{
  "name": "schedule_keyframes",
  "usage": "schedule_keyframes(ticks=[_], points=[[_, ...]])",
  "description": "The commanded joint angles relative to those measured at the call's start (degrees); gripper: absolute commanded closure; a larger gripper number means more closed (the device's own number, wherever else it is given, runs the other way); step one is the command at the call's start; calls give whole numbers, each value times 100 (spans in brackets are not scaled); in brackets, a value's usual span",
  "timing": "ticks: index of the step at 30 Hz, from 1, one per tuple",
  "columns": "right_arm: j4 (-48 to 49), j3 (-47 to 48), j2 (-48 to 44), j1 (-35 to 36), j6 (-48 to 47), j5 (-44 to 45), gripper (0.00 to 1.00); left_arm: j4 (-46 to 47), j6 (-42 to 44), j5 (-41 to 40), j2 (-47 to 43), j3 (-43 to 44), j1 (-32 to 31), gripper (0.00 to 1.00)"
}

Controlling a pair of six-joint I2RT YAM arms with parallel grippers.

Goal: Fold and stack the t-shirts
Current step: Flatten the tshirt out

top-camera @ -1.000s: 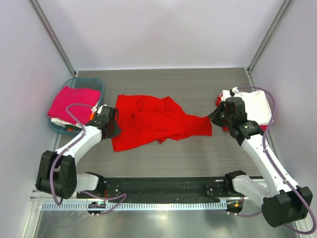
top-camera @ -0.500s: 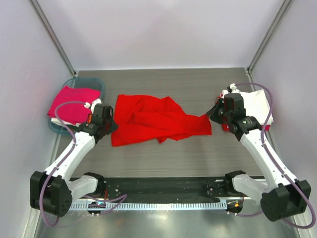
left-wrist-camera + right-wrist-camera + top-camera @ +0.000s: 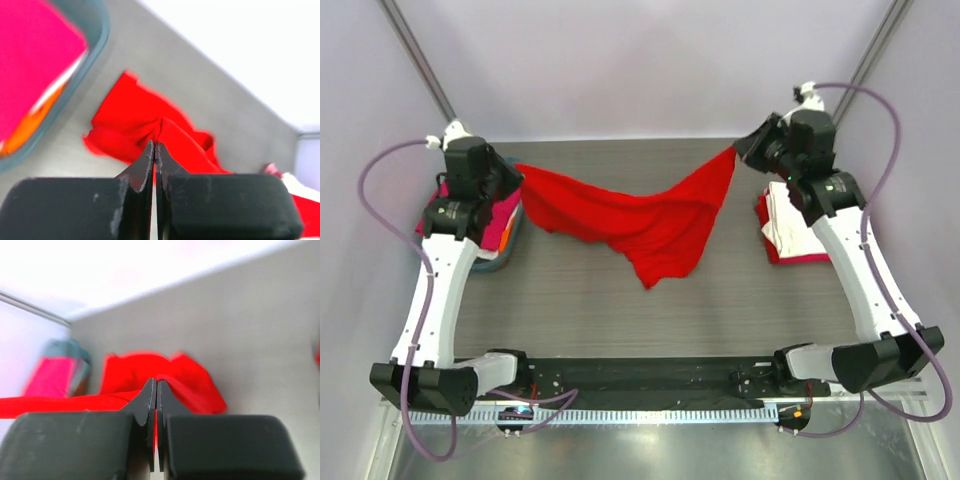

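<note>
Change since earlier: a second ago the red shirt (image 3: pixel 640 215) lay crumpled on the table (image 3: pixel 620 320) with both grippers low at its ends. It is now lifted and stretched across the upper middle of the top view, and both arms have swung up toward the back.

Left arm: the left arm (image 3: pixel 435 290) rises along the left side of the top view, its wrist at upper left above the basket (image 3: pixel 512 240).

Right arm: the right arm (image 3: pixel 855 270) mirrors it, reaching to the upper right, with its wrist over the far right part of the table.

Left gripper: the left gripper (image 3: pixel 514 174) is clamped on the left corner of the red shirt (in the wrist view its fingers (image 3: pixel 145 165) meet with no gap).

Right gripper: the right gripper (image 3: pixel 739 152) pinches the right corner the same way, its fingers (image 3: pixel 147 400) pressed together.

Red shirt: it hangs between the two grippers and sags in the middle, its lowest fold dropping toward the centre of the table.

Other shirts: a pink shirt (image 3: pixel 35 60) lies on top in the basket at the left, with an orange shirt (image 3: pixel 20 140) showing under it. A white shirt (image 3: pixel 790 215) sits on red cloth at the right edge.
</note>
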Motion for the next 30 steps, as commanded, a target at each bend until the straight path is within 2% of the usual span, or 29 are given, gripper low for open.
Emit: schedule_keyframes(ticks=[1,4,9,13,17,22,25,29,30], points=[[357,1118,-319,-36,-302,81,99,-323,196,91,-66,948,151,100],[480,1830,-643,-27,-557,12,99,-499,179,-14,-197,1563,161,100],[1025,1884,-1733,-36,-645,3,99,-666,3,47,-830,2170,161,100],[990,1797,-2803,-36,-593,-261,99,-501,-173,275,-1576,2259,161,100],[999,1822,-3429,-27,-706,-139,99,-289,-453,504,-2218,2277,161,100],[1201,2911,-3168,-36,-1014,-270,99,-288,-630,601,-2194,2628,161,100],[1254,3501,-2562,-27,-1155,-130,99,-447,-630,469,-1948,2716,161,100],[1368,3213,-2069,-27,-1076,134,99,-429,-595,284,-1649,1927,161,100],[1403,2785,-2008,-36,-1015,134,99,-360,-569,284,-1631,1447,161,100]])
